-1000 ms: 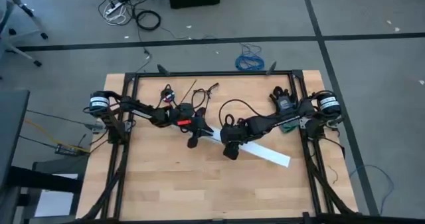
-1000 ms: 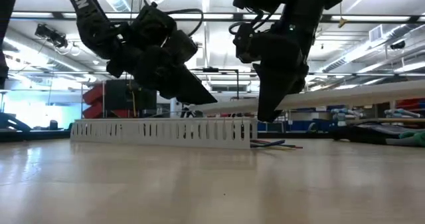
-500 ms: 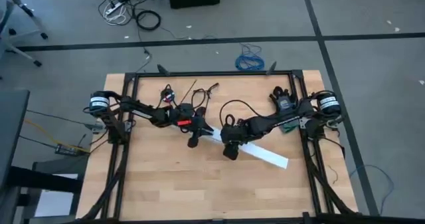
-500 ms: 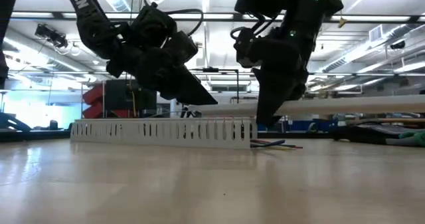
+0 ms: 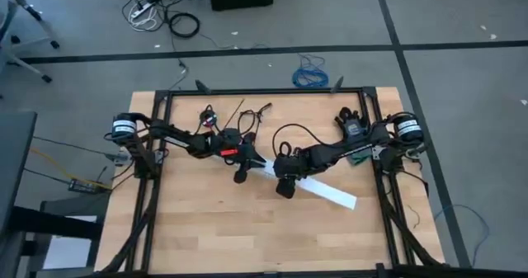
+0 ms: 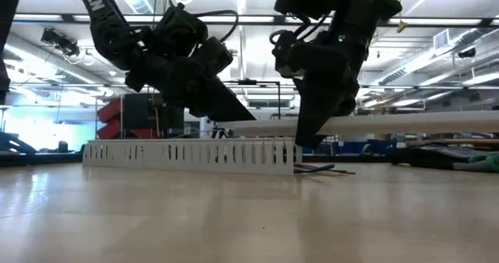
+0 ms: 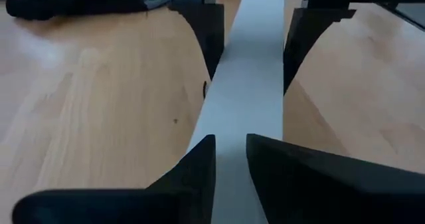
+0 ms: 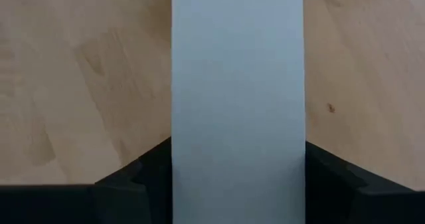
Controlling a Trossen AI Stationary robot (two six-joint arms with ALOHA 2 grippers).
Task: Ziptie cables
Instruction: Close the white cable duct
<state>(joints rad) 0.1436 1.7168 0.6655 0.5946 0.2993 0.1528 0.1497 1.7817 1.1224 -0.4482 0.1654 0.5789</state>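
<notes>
The flat white strip (image 5: pixel 330 194) is held by the right arm only, near the worktop (image 5: pixel 206 228) centre in the high view. The strip runs from there out twd 4 o'clock. The left gripper (image 5: pixel 240 173) is at the strip's 10 o'clock end. Its jaws are held apart and, judging by the left wrist view, over the strip, not closed on it. The right gripper (image 5: pixel 284 187) is just beside it; its jaws are spread to the strip's full width and pressed on both long edges. In the low view the strip is seen raised off the worktop. The slotted duct (image 6: pixel 187 154) lies flat below it.

The cables (image 6: pixel 318 169) lie loose on the worktop at the duct's 3 o'clock end in the low view, w/ no jaws on them. No ziptie can be made out.

Risks, as judged:
- The strip may be bowed or twisted if the two grippers are moved out of step, since both are crowded at one end.
- The long free end may droop and sweep the cables or the duct.
- The edge grip may slip if the strip is tilted.

Open worktop is seen twd 6 and 7 o'clock. The black frame (image 5: pixel 157 187) bounds the 9 and 3 o'clock sides, and the strip's free end is near the 3 o'clock rail.
</notes>
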